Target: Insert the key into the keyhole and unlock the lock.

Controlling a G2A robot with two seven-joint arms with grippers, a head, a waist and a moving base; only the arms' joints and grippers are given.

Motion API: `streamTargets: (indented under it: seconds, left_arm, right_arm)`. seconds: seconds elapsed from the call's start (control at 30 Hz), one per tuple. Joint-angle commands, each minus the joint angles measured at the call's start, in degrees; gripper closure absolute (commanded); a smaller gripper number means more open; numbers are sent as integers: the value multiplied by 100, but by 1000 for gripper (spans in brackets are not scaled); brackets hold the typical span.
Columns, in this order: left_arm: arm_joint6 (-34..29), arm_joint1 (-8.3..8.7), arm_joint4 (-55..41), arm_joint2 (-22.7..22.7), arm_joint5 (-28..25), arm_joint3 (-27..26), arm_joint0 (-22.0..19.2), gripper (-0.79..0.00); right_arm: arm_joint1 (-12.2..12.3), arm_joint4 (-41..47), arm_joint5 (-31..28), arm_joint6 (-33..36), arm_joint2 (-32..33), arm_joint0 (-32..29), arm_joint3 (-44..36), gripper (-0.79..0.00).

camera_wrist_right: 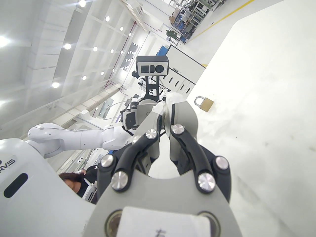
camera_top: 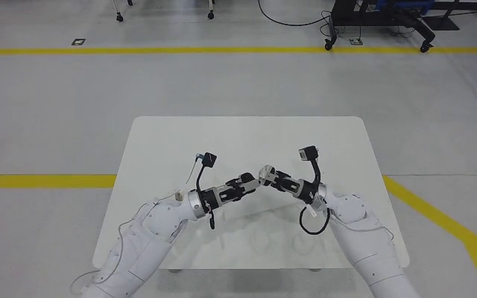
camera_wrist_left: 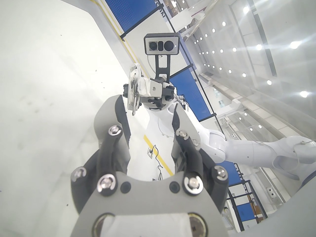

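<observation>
The lock (camera_wrist_right: 204,103) is a small padlock with a brass body and a silver shackle (which looks pushed home). It lies flat on the white table (camera_wrist_right: 259,75) well in from the table's edges, with the shackle turned toward the left edge. The key (camera_wrist_left: 134,99), as far as can be told, is a thin, flat, silvery piece held up off the table over its middle part, pinched between the closed fingertips of the right gripper (camera_wrist_right: 163,115) and apart from the lock.
</observation>
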Motion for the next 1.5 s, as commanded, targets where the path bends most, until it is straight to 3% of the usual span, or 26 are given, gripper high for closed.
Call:
streamTargets:
  seconds: [0.0,0.37,0.53,0.83,1.07,1.1,1.3,1.47]
  left_arm:
    - [13,-8,13,12,10,3,7,-336]
    - [23,-34,81,14,53,11,54,-203]
    - [27,-42,112,5,94,4,77,-99]
    - [10,-55,80,-39,172,32,94,-6]
    - [41,-67,20,-95,296,64,90,0]
    - [28,-67,15,-103,298,68,87,0]
    - [-124,-69,24,-109,283,73,77,0]
    - [-264,-63,53,-123,207,98,85,0]
  right_arm:
    - [8,-32,-5,-1,0,-25,-38,0]
    - [45,-117,3,-79,20,-120,-174,0]
    - [56,-147,16,-90,7,-119,-185,0]
    - [70,-189,31,-91,-31,-94,-184,0]
    - [82,-190,17,-99,-43,-82,-191,-6]
    - [84,-180,22,-99,-43,-81,-188,-55]
    - [100,-140,38,14,-58,-59,-184,-129]
    - [131,14,86,269,-31,-34,-152,-108]
